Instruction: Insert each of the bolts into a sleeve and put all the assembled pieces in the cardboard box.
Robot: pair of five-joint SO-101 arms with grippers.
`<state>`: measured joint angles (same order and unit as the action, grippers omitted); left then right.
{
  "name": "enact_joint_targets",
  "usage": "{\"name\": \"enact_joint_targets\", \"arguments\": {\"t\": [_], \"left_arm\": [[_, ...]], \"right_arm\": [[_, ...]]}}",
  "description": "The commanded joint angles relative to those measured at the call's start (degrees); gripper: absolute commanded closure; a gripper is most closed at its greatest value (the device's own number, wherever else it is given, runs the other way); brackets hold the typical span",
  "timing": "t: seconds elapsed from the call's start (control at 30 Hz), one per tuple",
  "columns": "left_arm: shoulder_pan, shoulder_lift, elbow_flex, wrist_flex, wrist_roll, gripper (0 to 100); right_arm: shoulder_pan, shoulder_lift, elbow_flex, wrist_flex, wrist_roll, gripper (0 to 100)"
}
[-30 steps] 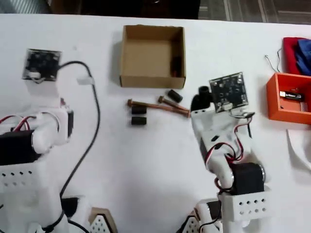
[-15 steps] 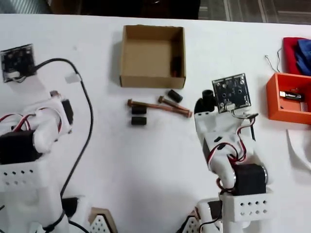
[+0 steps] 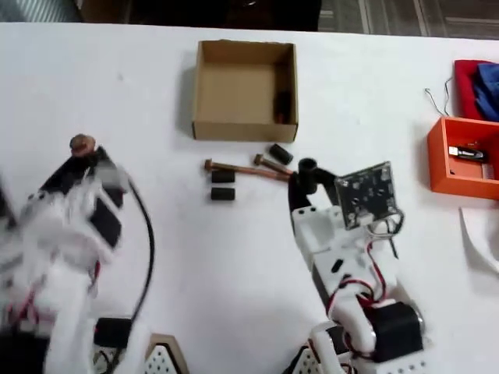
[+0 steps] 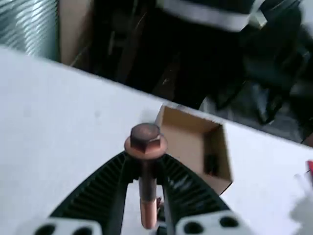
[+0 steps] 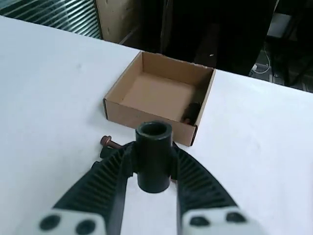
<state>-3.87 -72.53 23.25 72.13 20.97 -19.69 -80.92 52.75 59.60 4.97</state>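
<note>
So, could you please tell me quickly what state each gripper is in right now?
Left gripper: closed, holding a bolt.
Right gripper: closed, holding a sleeve.

Three bolts: one bolt point(image 3: 82, 144) clamped in the left gripper point(image 4: 146, 159) at the left of the high view, plus a long bolt point(image 3: 230, 167) and a shorter bolt point(image 3: 267, 164) on the counter point(image 3: 234, 273) at centre

Four loose sleeves: one sleeve point(image 5: 154, 171) clamped in the right gripper point(image 5: 153, 152), one sleeve point(image 3: 280, 153) just below the cardboard box point(image 3: 234, 128), and an upper sleeve point(image 3: 223, 176) and lower sleeve point(image 3: 223, 193) under the long bolt

One dark piece point(image 3: 282, 104) lies inside the single cardboard box

One orange box point(image 3: 460, 183) at the right edge
</note>
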Motion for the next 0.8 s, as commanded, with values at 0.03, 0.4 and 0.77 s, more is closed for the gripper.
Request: {"name": "enact_joint_targets", "arguments": {"t": [0.03,0.4,0.77], "left_arm": [[5.1,-7.6,11.1,-17.4,3.7,97],[8.3,-7.3,22.5,-36.7,13.0,97],[29.4,13.9,0.6,-29.8,12.7,97]], "right_arm": [[-0.5,-1.1,5.1,-7.9,-0.5,97.8],[-1.5,-1.0,11.3,-24.7,-0.5,97.8],[-6.9,-5.8,11.4,-22.0,15.1,97.8]]}}
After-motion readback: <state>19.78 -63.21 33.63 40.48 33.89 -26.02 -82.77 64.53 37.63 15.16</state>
